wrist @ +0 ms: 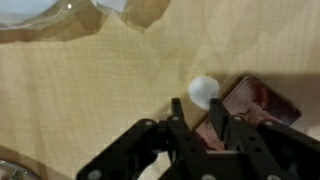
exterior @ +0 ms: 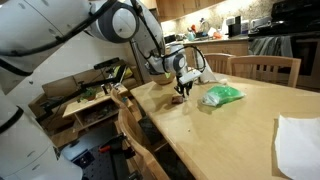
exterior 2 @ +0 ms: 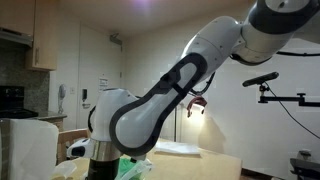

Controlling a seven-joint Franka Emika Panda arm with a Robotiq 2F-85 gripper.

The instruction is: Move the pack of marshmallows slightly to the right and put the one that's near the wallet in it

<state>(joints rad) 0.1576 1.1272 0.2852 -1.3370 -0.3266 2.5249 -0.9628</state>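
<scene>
A small white marshmallow [wrist: 204,91] lies on the wooden table, touching the edge of a reddish-brown wallet [wrist: 262,106]. In the wrist view my gripper [wrist: 197,116] is open, its two black fingers low over the table with the marshmallow just beyond the tips. One finger overlaps the wallet's edge. The pack of marshmallows [exterior: 222,95] is a clear bag with green inside, lying just right of my gripper [exterior: 182,88] in an exterior view. Its clear plastic edge shows at the top of the wrist view [wrist: 60,15]. A bit of green [exterior 2: 130,168] shows behind the arm.
The wooden table [exterior: 220,135] has a white sheet [exterior: 298,142] near its right front. Wooden chairs stand at the far side [exterior: 265,68] and the near left [exterior: 130,125]. The arm [exterior 2: 170,90] blocks most of an exterior view.
</scene>
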